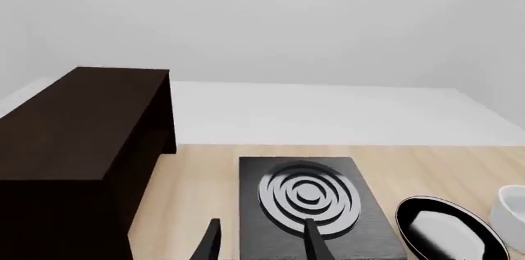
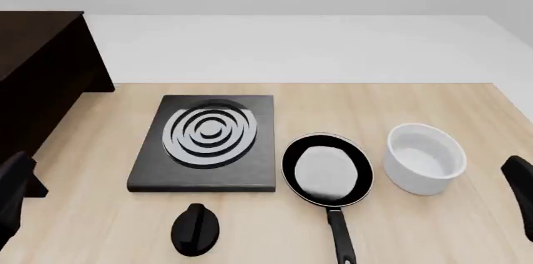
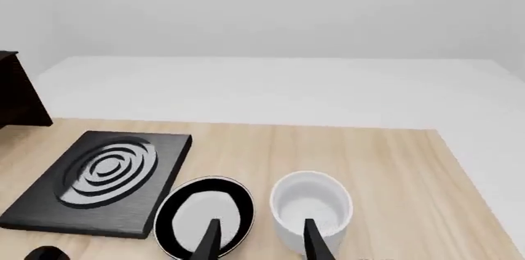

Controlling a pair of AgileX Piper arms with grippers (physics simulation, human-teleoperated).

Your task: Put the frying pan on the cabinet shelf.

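Near the desk's (image 2: 100, 226) front edge, right of the hob (image 2: 206, 142), the frying pan (image 2: 327, 168) lies untouched. Both claws, left (image 1: 260, 244) and right (image 3: 258, 238), hang open and empty. Grasping, carrying and placing on the left-edge cabinet shelf (image 2: 34, 52) all remain.

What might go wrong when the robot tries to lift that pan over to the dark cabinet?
The frying pan sits close beside the white bowl, so a reaching gripper might bump the bowl. Its slim handle could twist in a grip. The hob plate lies between pan and cabinet, so a low carry may clip it.
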